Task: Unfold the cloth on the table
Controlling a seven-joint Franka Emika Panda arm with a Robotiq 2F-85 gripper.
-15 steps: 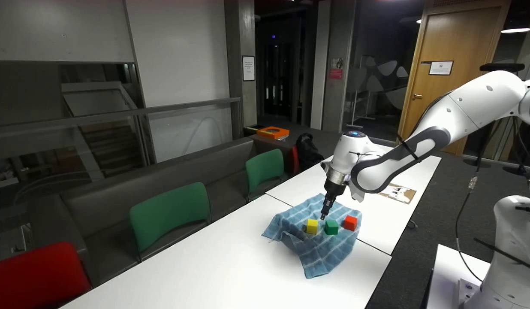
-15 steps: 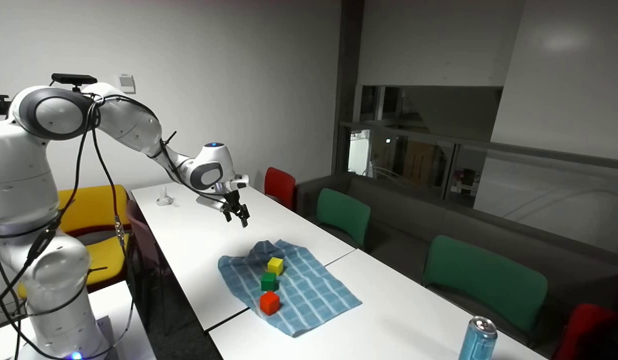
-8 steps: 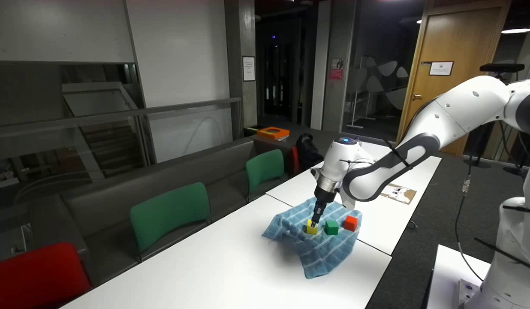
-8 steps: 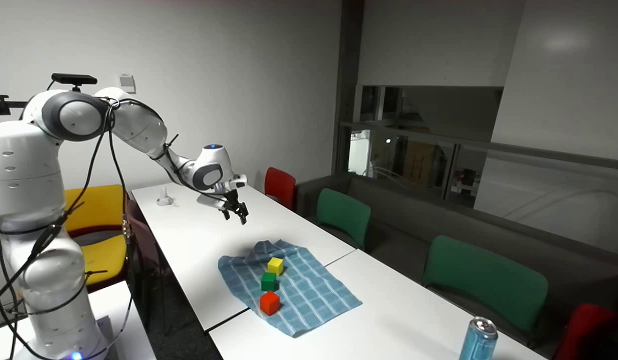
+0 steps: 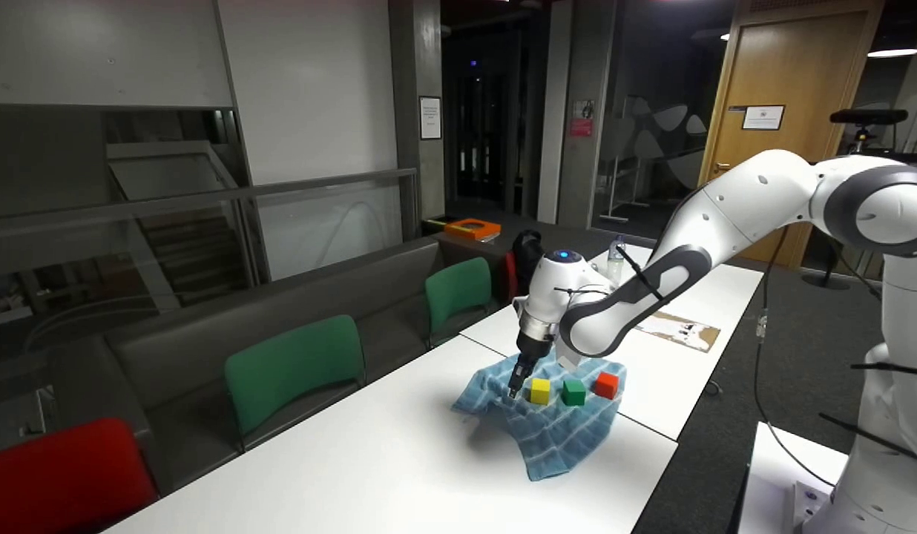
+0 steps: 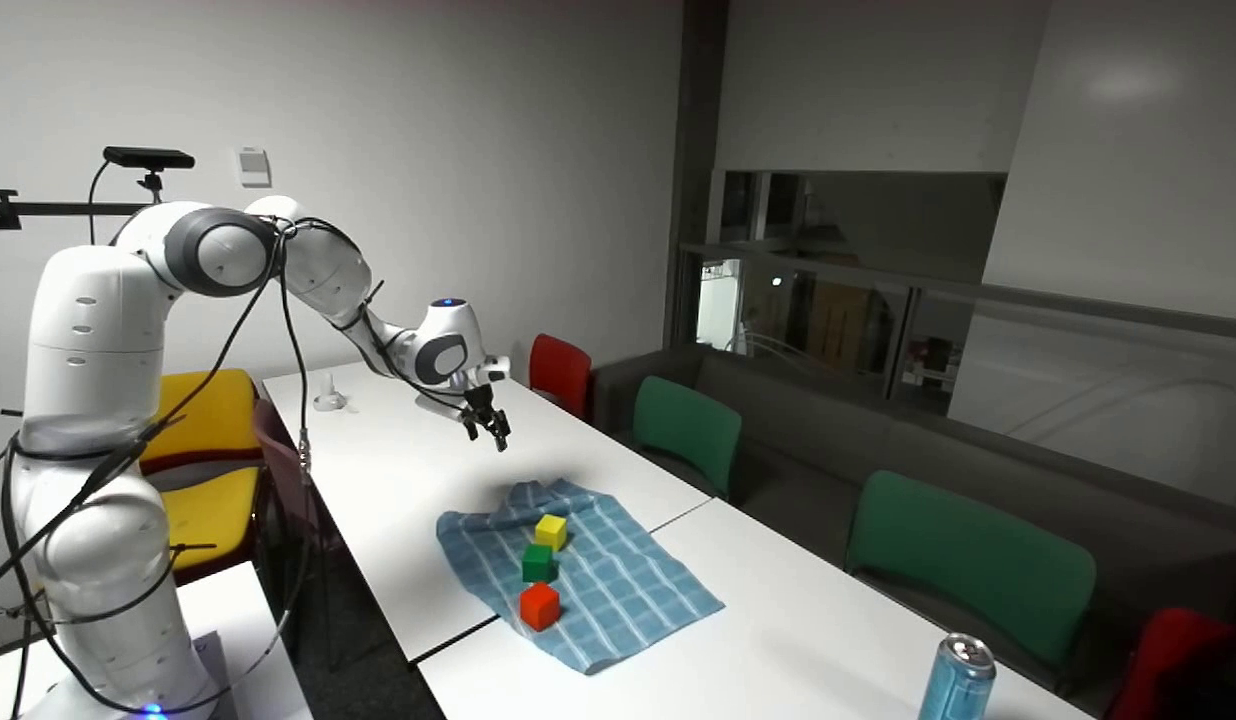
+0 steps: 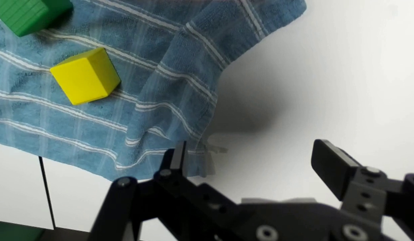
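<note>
The blue checked cloth [image 5: 559,437] lies partly folded and rumpled on the white table [image 5: 355,460]; it also shows in an exterior view [image 6: 628,590]. In the wrist view the cloth [image 7: 180,60] has one edge folded over, with creases near the left finger. My gripper [image 7: 250,146] is open and empty above the table. Its left finger overlaps a cloth corner in the picture; its right finger is over bare tabletop. In an exterior view the gripper [image 6: 487,438] hangs above the table beyond the cloth. The small red patch cannot be made out.
A yellow cube [image 6: 550,532], a green cube [image 6: 538,563] and a red cube [image 6: 540,606] sit on the cloth. A blue can [image 6: 958,680] stands on the table. A flat picture [image 5: 681,331] and a bottle [image 5: 615,259] are behind the arm. Green chairs [image 5: 299,371] line one side.
In an exterior view my gripper has moved left, from behind the cubes to past the yellow cube. The arm's elbow has swung the same way. The cloth and cubes have not moved.
</note>
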